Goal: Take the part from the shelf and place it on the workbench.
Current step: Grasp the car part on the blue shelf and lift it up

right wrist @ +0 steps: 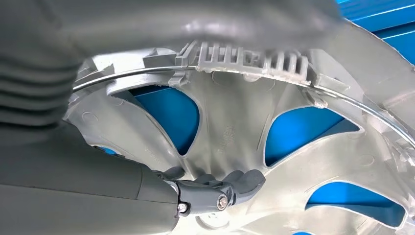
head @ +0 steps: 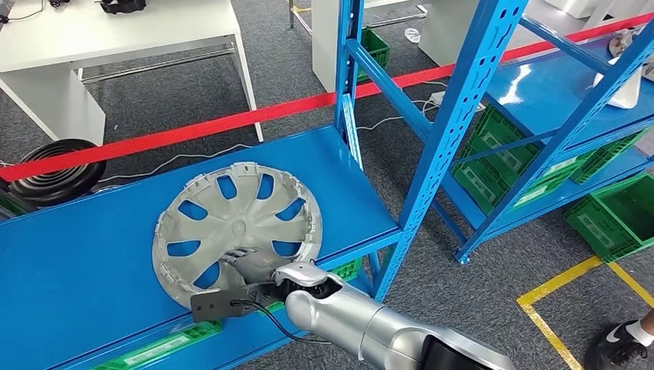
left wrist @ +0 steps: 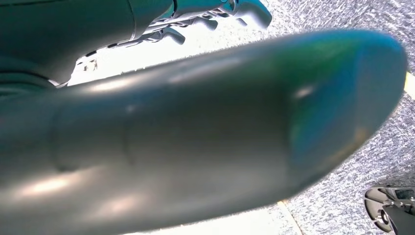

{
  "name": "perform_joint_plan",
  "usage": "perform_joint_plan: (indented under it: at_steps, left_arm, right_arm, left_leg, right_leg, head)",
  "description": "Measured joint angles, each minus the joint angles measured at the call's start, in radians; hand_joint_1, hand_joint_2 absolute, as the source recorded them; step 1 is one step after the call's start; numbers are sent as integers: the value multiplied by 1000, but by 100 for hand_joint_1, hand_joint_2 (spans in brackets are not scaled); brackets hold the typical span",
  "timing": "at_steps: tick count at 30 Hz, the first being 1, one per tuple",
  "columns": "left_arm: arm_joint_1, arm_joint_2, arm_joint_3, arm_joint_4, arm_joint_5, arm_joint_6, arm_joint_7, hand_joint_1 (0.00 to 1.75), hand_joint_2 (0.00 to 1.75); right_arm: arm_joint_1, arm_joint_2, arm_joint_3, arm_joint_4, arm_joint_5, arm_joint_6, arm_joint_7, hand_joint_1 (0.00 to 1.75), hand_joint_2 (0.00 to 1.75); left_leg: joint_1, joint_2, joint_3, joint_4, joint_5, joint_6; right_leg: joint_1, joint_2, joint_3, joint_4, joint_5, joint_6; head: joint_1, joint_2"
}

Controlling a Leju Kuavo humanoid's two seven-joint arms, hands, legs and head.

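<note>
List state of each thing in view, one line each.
hubcap: inner side up, flat on the blue shelf, near edge past the shelf front.
right hand: grips the hubcap's near rim, fingers over a spoke.
left hand: close to the camera, blurred; open or shut unclear.
green crates: open-topped, some on the lower shelves, some on the floor.

this is looking like a workshop or warehouse: blue steel shelving point(head: 432, 116) is standing on grey carpet, green crates point(head: 617, 216) sitting below, red barrier tape point(head: 193, 127) running across.

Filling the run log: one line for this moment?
stage: grasping | right hand: fingers on hubcap near rim | hubcap: on blue shelf | left hand: unclear
</note>
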Motion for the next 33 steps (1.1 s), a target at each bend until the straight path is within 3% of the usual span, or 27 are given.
perform_joint_plan:
  at_steps: [24, 25, 28, 29, 33]
  left_arm:
    - [2, 0, 17, 0, -4, 4, -10, 0, 0]
    - [2, 0, 17, 0, -3, 4, -9, 0, 0]
    - [3, 0, 17, 0, -3, 4, -9, 0, 0]
    - [3, 0, 17, 0, -3, 4, -9, 0, 0]
    - [3, 0, 18, 0, -3, 4, -9, 0, 0]
  right_arm:
    - [-7, -3, 0, 13, -29, -6, 23, 0, 175]
    - [-7, -4, 0, 14, -31, -9, 24, 22, 175]
    - [-6, -4, 0, 18, -33, -19, 29, 153, 175]
    - [-6, -5, 0, 20, -33, -22, 32, 175, 175]
    - [-5, -6, 0, 23, -32, -36, 42, 175, 175]
  left_leg:
    - [0, 0, 4, 0, 0, 0]
    - [0, 0, 4, 0, 0, 0]
    - [0, 0, 5, 0, 0, 0]
    - [0, 0, 5, 0, 0, 0]
    - [0, 0, 7, 0, 0, 0]
  right_leg:
    - [0, 0, 4, 0, -1, 0]
    - [0, 0, 4, 0, -1, 0]
    - [0, -1, 5, 0, -1, 0]
    - [0, -1, 5, 0, -1, 0]
    - [0, -1, 7, 0, -1, 0]
  head:
    - [1, 0]
    - [1, 0]
    - [1, 0]
    - [1, 0]
    - [1, 0]
